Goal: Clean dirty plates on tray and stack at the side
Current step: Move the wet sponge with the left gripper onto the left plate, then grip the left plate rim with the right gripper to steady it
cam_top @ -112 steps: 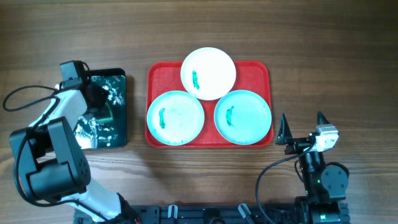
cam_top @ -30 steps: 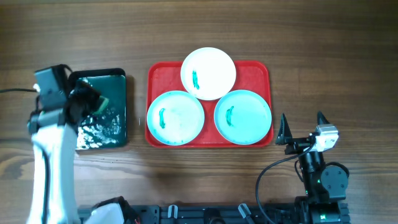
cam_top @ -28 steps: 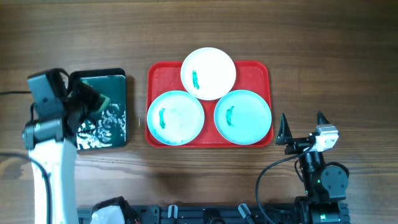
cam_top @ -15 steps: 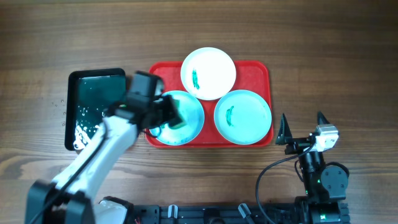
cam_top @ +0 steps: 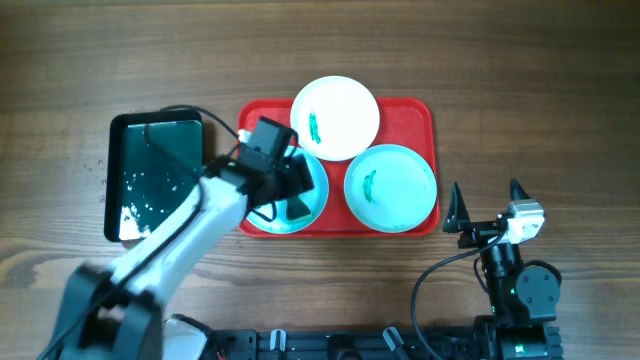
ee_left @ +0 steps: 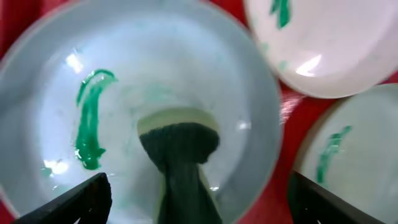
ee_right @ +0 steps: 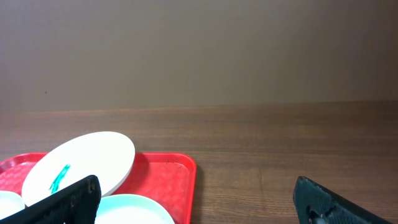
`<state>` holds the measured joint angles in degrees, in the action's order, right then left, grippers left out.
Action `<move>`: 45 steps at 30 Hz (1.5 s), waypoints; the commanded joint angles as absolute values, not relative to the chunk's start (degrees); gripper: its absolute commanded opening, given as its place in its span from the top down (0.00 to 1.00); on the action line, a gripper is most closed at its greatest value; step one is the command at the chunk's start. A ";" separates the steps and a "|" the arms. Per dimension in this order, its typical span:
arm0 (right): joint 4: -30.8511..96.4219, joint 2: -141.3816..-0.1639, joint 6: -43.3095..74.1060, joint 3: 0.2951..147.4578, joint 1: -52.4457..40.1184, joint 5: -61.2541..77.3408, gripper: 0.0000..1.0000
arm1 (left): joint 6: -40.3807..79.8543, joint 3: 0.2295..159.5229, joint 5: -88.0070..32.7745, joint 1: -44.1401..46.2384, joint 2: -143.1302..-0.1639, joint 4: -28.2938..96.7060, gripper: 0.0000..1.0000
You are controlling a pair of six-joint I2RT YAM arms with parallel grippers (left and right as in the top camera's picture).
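The red tray (cam_top: 423,112) holds three plates: a white plate (cam_top: 335,118) at the back, a light blue plate (cam_top: 316,188) at front left and another light blue plate (cam_top: 390,187) at front right. Each shows a teal smear. My left gripper (cam_top: 291,196) hovers over the left blue plate (ee_left: 56,93), open, its fingers (ee_left: 93,193) far apart. A dark green sponge (ee_left: 180,149) rests on that plate between them, touching neither finger, right of the smear (ee_left: 90,118). My right gripper (cam_top: 487,200) stands open right of the tray, holding nothing.
A black tray (cam_top: 113,180) with water in it lies left of the red tray. Bare wooden table lies right of the red tray (ee_right: 180,171) and behind it. The right arm's base (cam_top: 520,290) sits at the front right edge.
My left arm swung from the black tray to the left blue plate with the sponge. Its jaws then opened and the sponge now lies on the plate. The right arm stayed still.
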<state>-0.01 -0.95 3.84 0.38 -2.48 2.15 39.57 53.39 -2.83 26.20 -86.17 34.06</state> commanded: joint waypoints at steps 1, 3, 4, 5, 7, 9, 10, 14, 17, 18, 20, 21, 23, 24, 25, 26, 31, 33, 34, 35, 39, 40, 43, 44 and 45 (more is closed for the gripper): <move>-0.10 -0.80 4.60 0.30 -2.76 3.07 0.00 | 39.29 55.92 -1.78 25.76 -77.21 36.71 0.14; -0.12 -0.80 4.58 0.30 -2.76 3.09 0.00 | 39.31 55.88 -1.83 25.93 -76.84 39.11 0.14; -0.10 -0.80 4.58 0.30 -2.76 3.07 0.00 | 39.33 55.83 -1.85 26.15 -77.17 39.86 0.04; -0.12 -0.80 4.58 0.30 -2.76 3.07 0.00 | 39.33 55.83 -1.85 26.63 -77.80 40.84 0.03; -0.10 -0.80 4.58 0.30 -2.76 3.07 0.00 | 39.31 55.70 -1.83 27.59 -79.31 41.50 0.04; -0.12 -0.80 4.60 0.30 -2.76 3.07 0.00 | 39.24 55.51 -0.34 28.51 -81.08 41.65 0.05; -0.10 -0.80 4.60 0.30 -2.76 3.07 0.00 | 39.05 55.51 -0.34 28.73 -81.58 41.67 0.08; -0.12 -0.80 4.60 0.30 -2.76 3.07 0.00 | 36.49 55.51 0.12 30.28 -84.49 41.60 0.18; -0.14 -0.80 4.78 0.30 -2.76 3.11 0.00 | 39.40 55.51 1.72 30.70 -85.36 41.21 0.50; -0.12 -0.80 6.31 0.30 -2.76 3.60 0.00 | 42.11 55.51 2.72 30.74 -85.78 41.19 0.54; -0.82 -0.80 29.32 0.30 -2.76 10.09 0.00 | 47.70 55.51 3.31 30.76 -87.48 40.34 0.55; -0.91 -0.80 38.28 0.30 -2.76 11.25 0.00 | 48.53 55.51 3.31 30.76 -88.44 40.12 0.49; -0.89 -0.80 58.48 0.30 -2.76 11.84 0.00 | 48.49 55.51 3.33 30.76 -89.91 39.99 0.36; -0.99 -0.80 74.22 0.30 -2.76 12.36 0.00 | 48.49 55.51 3.33 30.76 -90.98 39.66 0.33; -1.02 -0.80 79.00 0.30 -2.76 11.77 0.00 | 48.49 55.51 3.33 30.76 -91.92 39.24 0.31; -0.86 -0.80 80.20 0.30 -2.76 11.07 0.00 | 48.49 55.51 3.33 30.76 -92.66 38.96 0.29; -2.61 -0.93 93.10 0.30 -2.76 16.51 0.00 | 48.49 55.51 3.33 30.87 -93.56 37.65 0.32; -7.70 -0.97 81.80 0.30 -2.76 22.70 0.00 | 48.51 55.51 3.33 30.92 -93.60 36.56 0.39; -10.50 -0.97 76.42 0.32 -2.76 25.89 0.00 | 48.51 55.51 3.33 30.92 -93.65 36.12 0.39; -12.27 -0.97 73.21 0.69 -2.76 29.95 0.00 | 48.51 55.51 3.33 30.92 -93.73 35.79 0.39; -5.43 -5.87 58.30 9.28 -2.76 38.79 0.00 | 48.49 55.51 3.55 30.92 -95.61 35.51 0.32; -0.69 -8.80 54.08 13.06 -2.76 39.55 0.00 | 48.47 55.51 3.55 30.92 -96.09 35.59 0.30; 22.74 -26.26 31.70 33.61 -2.76 38.44 0.01 | 48.47 55.51 3.55 30.92 -96.36 35.57 0.29; 32.67 -34.63 25.82 43.31 -2.76 36.36 0.01 | 48.49 55.51 3.55 30.89 -96.36 35.53 0.29; 40.66 -41.80 21.58 51.55 -2.76 35.62 0.00 | 48.47 55.51 3.57 30.89 -96.36 35.51 0.30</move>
